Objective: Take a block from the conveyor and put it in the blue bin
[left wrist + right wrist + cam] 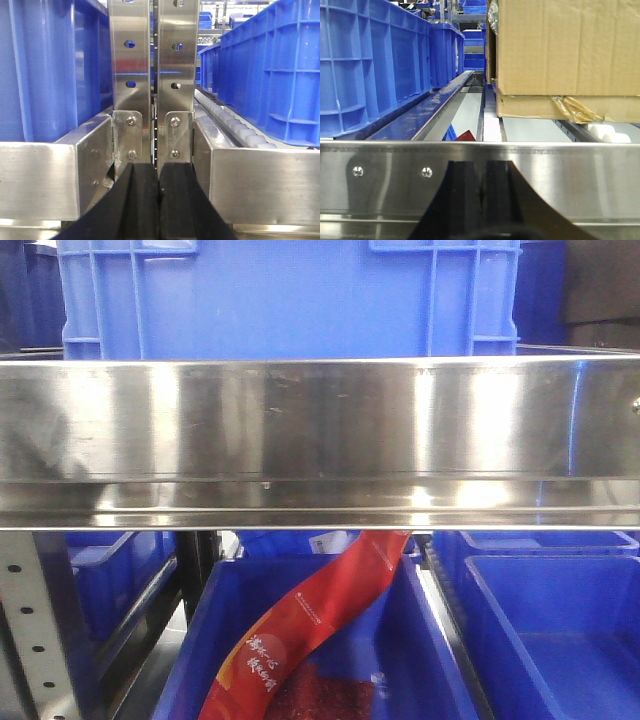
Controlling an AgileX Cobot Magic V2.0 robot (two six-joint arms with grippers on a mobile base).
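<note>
Both grippers shut, block unseen.
I saw my left black rubber-padded gripper (159, 200) and right gripper (481, 195) pressed together before the steel shelf rail (320, 440); blue plastic bins (290, 295) sat above.

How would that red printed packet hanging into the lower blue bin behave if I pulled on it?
The red packet bends in a curve as it hangs, so it is probably floppy film and would fold rather than lift stiffly. Its surface looks glossy, so it may slip between pads. Its upper end disappears behind the steel rail, so it could snag there.
</note>
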